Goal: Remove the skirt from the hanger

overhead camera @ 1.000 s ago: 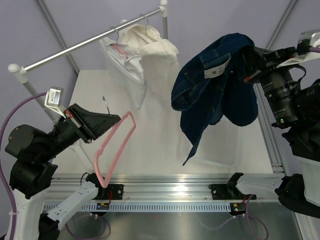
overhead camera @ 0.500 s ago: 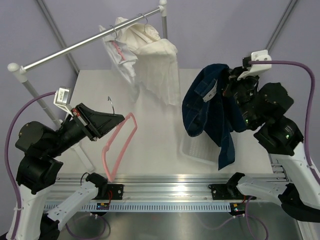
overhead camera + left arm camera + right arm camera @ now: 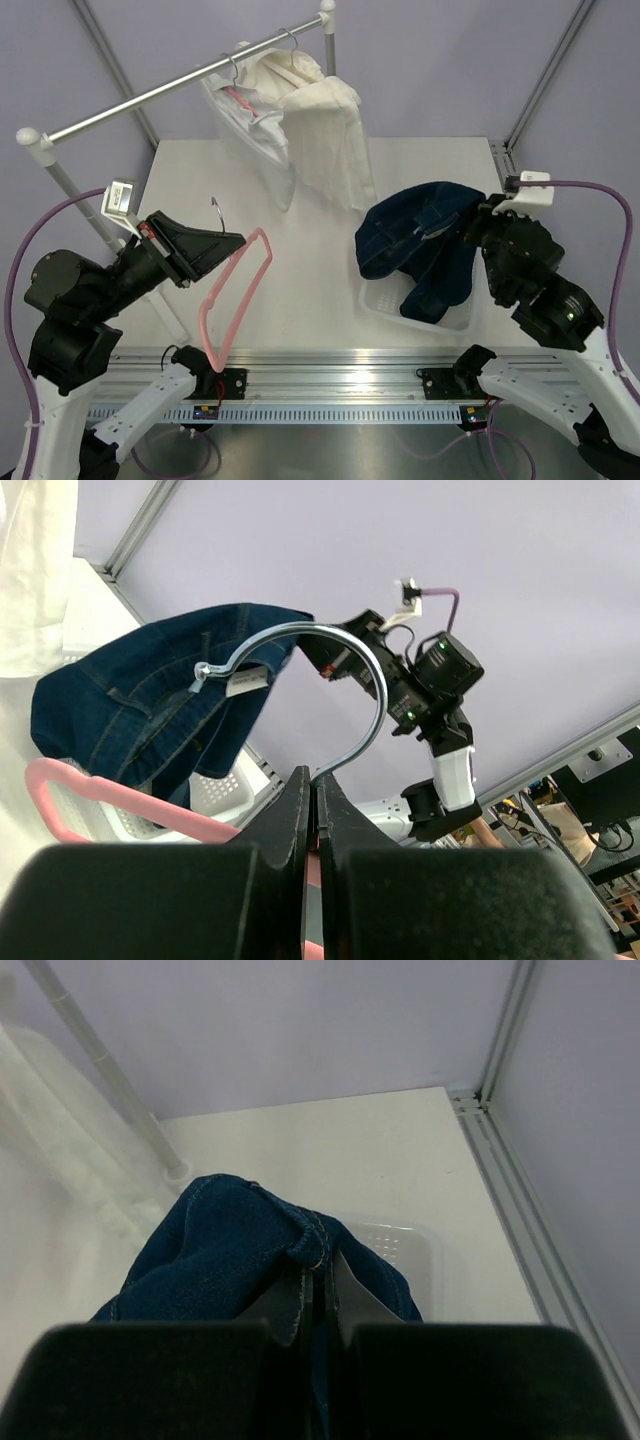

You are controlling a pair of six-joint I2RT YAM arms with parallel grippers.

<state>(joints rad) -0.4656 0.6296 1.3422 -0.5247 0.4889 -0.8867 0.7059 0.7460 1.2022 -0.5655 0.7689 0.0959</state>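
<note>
Denim skirt, being lowered into basket, lower right, freed from hanger; right jaws pinch it, left jaws clamp pink hanger.

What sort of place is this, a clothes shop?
Probably a robotics lab test cell, not a shop: a left arm and right arm bolted to a white table, plain lilac walls, and one clothes rail holding two white garments.

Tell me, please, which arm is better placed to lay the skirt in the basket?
Right. Its jaws are shut on the denim skirt, which hangs into the clear basket; the left jaws hold the pink hanger, away from both.
</note>
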